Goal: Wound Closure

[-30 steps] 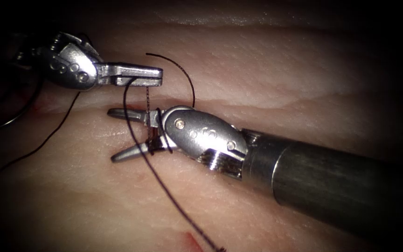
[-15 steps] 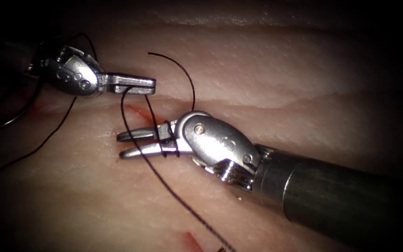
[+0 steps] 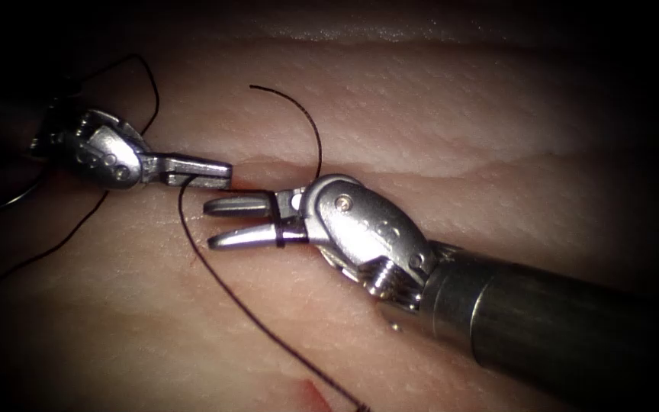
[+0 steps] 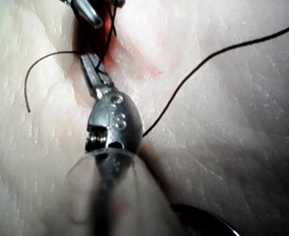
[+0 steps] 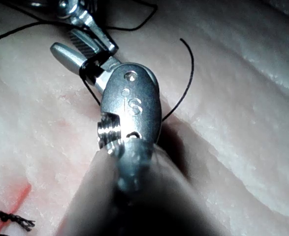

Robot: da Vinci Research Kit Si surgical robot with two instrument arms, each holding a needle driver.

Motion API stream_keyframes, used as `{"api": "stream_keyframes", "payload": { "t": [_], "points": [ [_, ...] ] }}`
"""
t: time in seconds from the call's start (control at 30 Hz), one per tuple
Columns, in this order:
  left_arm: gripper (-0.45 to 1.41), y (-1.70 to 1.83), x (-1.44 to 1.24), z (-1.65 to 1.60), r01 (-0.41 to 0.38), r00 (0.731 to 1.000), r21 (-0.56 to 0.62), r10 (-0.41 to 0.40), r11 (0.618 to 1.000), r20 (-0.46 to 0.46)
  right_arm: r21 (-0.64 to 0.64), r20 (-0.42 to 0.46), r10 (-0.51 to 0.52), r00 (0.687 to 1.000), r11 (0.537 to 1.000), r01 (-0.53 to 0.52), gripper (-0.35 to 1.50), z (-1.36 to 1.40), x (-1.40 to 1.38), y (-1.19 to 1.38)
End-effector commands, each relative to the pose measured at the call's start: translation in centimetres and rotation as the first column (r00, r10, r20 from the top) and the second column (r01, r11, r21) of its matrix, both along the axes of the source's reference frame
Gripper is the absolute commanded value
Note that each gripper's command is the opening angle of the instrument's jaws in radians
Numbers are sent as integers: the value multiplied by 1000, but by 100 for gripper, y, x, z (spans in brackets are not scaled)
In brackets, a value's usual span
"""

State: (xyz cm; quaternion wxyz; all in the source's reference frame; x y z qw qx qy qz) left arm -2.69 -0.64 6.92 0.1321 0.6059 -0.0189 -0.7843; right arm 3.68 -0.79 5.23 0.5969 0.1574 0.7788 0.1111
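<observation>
- Endoscope view: the left tool (image 3: 219,173) is seen with its jaws pressed together on the thread (image 3: 223,286), just beside the cut (image 3: 421,169) in the tissue (image 3: 459,99).
- The right tool (image 3: 219,222) is seen with its jaws a little apart. Nothing is held between them, but loops of thread are wound around the jaws near their base.
- A loose thread end (image 3: 299,114) is seen curving over the tissue above the right tool.
- Red fluid (image 3: 310,394) is seen near the bottom edge.
- The needle cannot be made out.
</observation>
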Motion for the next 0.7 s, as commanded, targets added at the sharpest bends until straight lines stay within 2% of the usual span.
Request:
{"api": "stream_keyframes", "payload": {
  "t": [0.03, 0.13, 0.23, 0.5, 0.7],
  "points": [
    [-45, -2, -6, 4, 8, 1000, -4, -8, 1000, 2, 4, -3, 17, 1000, 1000, -17, 68, 5, 8, 9],
    [-45, -9, -8, 1, 19, 1000, -7, -19, 1000, -12, 19, 0, 61, 998, 998, -61, 85, 6, 7, 13],
    [-45, -16, -12, -2, 33, 999, -2, -33, 999, -21, 28, 23, 93, 995, 995, -93, 90, 8, 8, 16],
    [-45, -26, -15, -5, 43, 999, -12, -43, 999, -31, 49, 55, 163, 985, 985, -166, 93, 14, 0, 29],
    [-45, -43, -21, -1, 51, 997, -26, -52, 998, -48, 100, 143, 219, 965, 967, -234, 93, 20, -6, 32]
  ]
}}
